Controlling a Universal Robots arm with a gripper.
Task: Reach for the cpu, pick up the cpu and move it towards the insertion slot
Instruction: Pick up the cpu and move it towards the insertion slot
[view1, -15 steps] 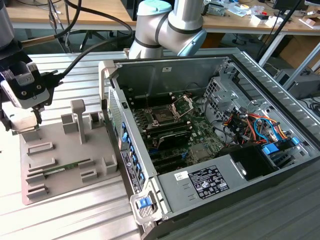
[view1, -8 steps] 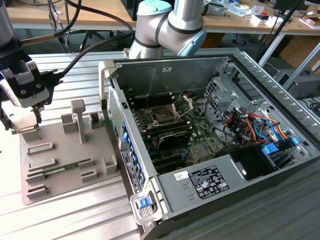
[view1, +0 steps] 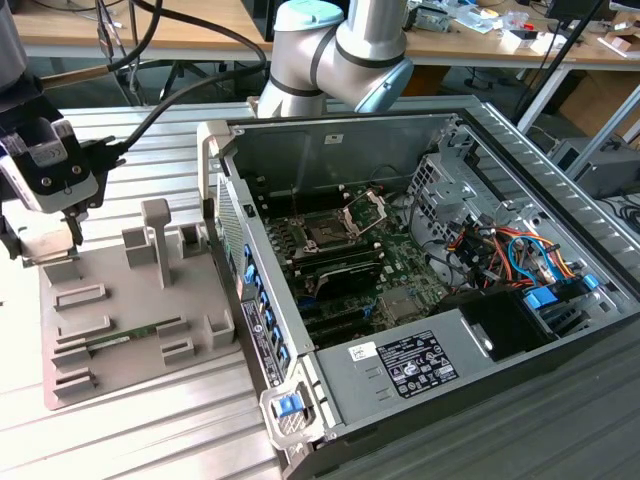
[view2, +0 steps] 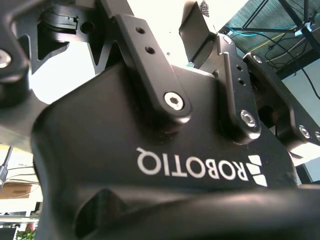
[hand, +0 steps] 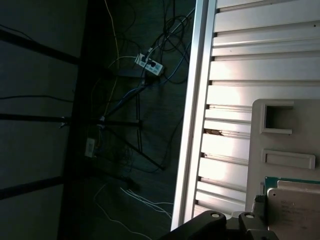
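Note:
The cpu (view1: 42, 250) is a pale square chip held in my gripper above the grey fixture plate (view1: 130, 300) at the exterior view's far left. In the first wrist view the cpu (hand: 295, 210) shows a silvery top and a thin green rim. My gripper (view1: 42, 238) holds it, with a dark finger (view1: 75, 232) standing on either side of the chip. The insertion slot (view1: 325, 235) is the dark square socket on the motherboard inside the open computer case, its silver frame (view1: 365, 210) hinged up behind it.
The fixture plate carries upright posts (view1: 157, 240) and a green memory stick (view1: 120, 340). The case wall (view1: 235, 240) rises between the plate and the motherboard. Cables and a drive cage (view1: 450, 190) crowd the case's right side. Ribbed metal table (hand: 260, 75) runs to an edge.

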